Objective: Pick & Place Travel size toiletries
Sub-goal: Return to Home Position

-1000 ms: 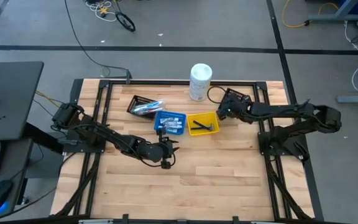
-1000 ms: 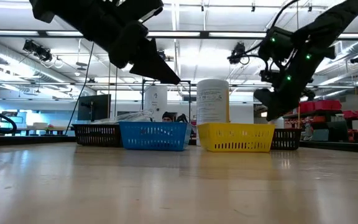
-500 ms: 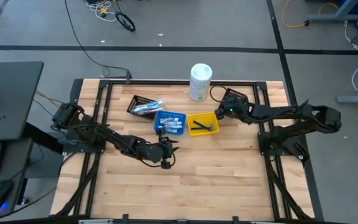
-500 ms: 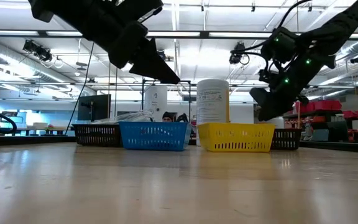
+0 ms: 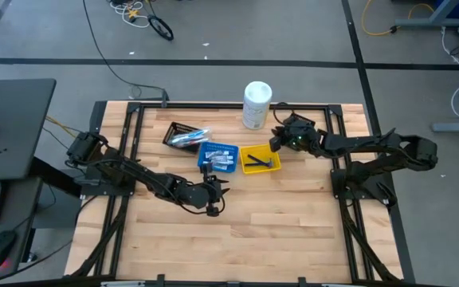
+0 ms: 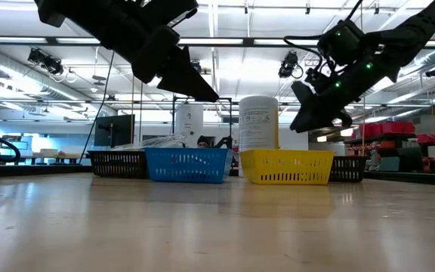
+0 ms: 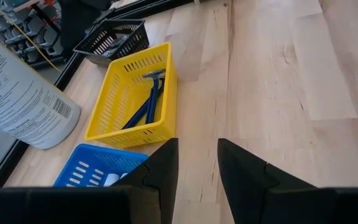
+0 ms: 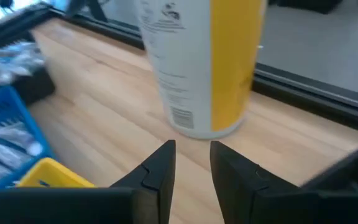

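Razors [image 7: 146, 102] in the yellow bin [image 7: 124, 135], white tubes [image 5: 220, 160] in the blue bin [image 5: 216, 145], right tool [image 8: 192, 149] empty, fingers slightly parted, beside the white canister [image 8: 197, 62], left tool [image 7: 197, 149] likewise empty and slightly parted, above the tabletop [image 7: 278, 93] near the blue bin

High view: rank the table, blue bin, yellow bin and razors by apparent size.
1. Table, by far the largest.
2. Blue bin and yellow bin: they look alike, so no ranking between them.
3. Razors in the yellow bin, smallest.
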Available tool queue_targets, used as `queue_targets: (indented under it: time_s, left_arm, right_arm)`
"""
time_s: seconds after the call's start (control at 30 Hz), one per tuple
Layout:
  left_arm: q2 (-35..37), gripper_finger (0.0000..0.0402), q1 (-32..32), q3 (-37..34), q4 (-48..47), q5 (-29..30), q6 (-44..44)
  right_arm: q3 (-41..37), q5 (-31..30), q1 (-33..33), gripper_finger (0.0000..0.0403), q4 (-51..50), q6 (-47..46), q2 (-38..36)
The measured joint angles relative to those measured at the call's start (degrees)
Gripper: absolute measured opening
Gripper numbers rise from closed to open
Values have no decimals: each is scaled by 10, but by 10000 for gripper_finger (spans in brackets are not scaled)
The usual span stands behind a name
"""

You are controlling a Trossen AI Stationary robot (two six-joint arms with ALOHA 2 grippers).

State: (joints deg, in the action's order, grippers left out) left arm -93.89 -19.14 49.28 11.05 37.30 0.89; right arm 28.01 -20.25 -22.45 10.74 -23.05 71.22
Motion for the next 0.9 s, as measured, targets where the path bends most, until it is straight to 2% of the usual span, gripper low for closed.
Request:
queue_targets:
  time_s: [0.27, 0.57, 0.9]
  left_arm:
    - [0, 119, 0, 0, 0, 0, 0]
    - [0, 119, 0, 0, 0, 0, 0]
    - [0, 119, 0, 0, 1, -6, 7]
  right_arm:
    - [0, 47, 0, 109, -7, 0, 0]
    - [0, 137, 5, 108, 6, -27, 0]
    - [0, 145, 86, 108, 30, -20, 0]
